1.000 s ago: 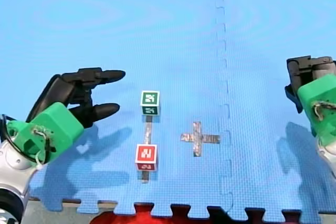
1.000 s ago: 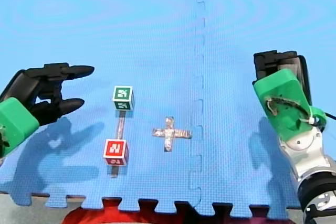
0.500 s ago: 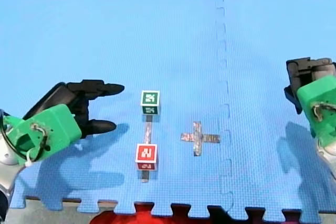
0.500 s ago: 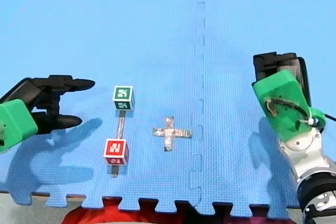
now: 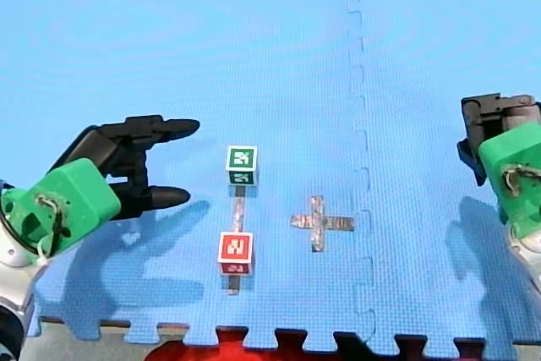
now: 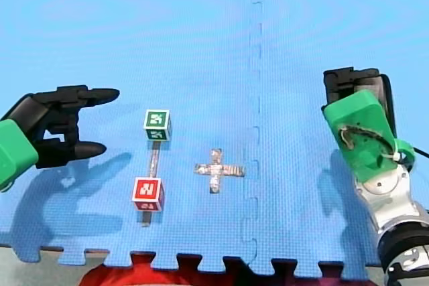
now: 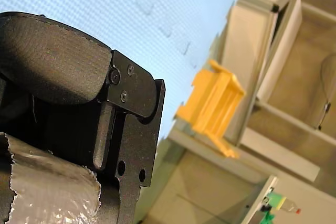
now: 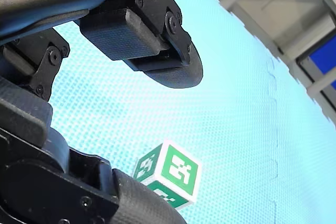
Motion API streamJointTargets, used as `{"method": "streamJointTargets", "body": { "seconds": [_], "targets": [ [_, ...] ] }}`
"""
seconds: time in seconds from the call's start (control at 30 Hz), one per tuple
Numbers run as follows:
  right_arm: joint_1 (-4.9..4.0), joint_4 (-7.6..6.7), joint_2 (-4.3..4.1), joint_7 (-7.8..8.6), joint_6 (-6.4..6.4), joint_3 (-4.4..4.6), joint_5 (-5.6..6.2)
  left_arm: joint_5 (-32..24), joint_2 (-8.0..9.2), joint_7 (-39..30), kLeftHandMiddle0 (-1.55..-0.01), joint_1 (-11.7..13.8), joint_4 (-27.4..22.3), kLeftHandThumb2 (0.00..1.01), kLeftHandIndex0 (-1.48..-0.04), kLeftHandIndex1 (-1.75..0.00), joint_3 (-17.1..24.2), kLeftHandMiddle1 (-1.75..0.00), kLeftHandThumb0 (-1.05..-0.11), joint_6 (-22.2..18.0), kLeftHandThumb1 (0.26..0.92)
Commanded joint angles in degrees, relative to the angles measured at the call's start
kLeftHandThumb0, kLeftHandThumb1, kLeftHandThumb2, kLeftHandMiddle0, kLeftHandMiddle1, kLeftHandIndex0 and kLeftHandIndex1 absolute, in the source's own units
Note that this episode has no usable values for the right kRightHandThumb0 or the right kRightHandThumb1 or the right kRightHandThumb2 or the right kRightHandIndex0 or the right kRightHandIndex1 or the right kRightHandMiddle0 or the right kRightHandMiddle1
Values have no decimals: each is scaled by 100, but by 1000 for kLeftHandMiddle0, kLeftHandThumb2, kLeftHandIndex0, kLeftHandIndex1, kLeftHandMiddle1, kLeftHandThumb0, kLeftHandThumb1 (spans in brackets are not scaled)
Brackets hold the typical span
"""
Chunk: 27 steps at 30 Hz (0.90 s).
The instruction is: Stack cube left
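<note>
Red cube (image 5: 235,251) sat nearest you on the mat (image 5: 254,57). A tape strip (image 5: 239,209) ran from it to the green cube (image 5: 242,165) just beyond, with a tape cross (image 5: 320,222) to their right. Your left hand (image 5: 127,166) hovered left of the green cube, apart from it, released, holding nothing. Right hand (image 5: 494,124) was near the mat's right edge; released or clenched, you couldn't tell.

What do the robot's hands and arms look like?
The left hand, left of the green cube, and the right hand, at the mat's right edge, are black and jointed. Each wrist carries a bright green block with a thin looped cable; below it the forearm is silver-grey metal.
</note>
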Motion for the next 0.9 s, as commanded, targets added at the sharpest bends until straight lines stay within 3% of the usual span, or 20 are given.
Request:
{"method": "streamJointTargets", "body": {
  "seconds": [0.0,0.2,0.37,0.87],
  "targets": [
    [0,23,-24,-58,-15,-2,-6,13,-27,102,-722,37,-14,0,-656,-2,-2,-1746,-892,-42,705],
    [-13,48,-41,-98,-2,4,-22,133,-158,378,-715,153,-69,0,-714,-23,-97,-1746,-835,-195,693],
    [-21,60,-42,-171,-20,7,-38,-40,-275,-35,-826,237,-44,0,-736,-21,-59,-1746,-782,-268,681],
    [-51,40,-21,-187,-27,-8,-14,245,-417,309,-855,347,-8,9,-733,-9,-236,-1746,-780,-348,707]
  ]
}}
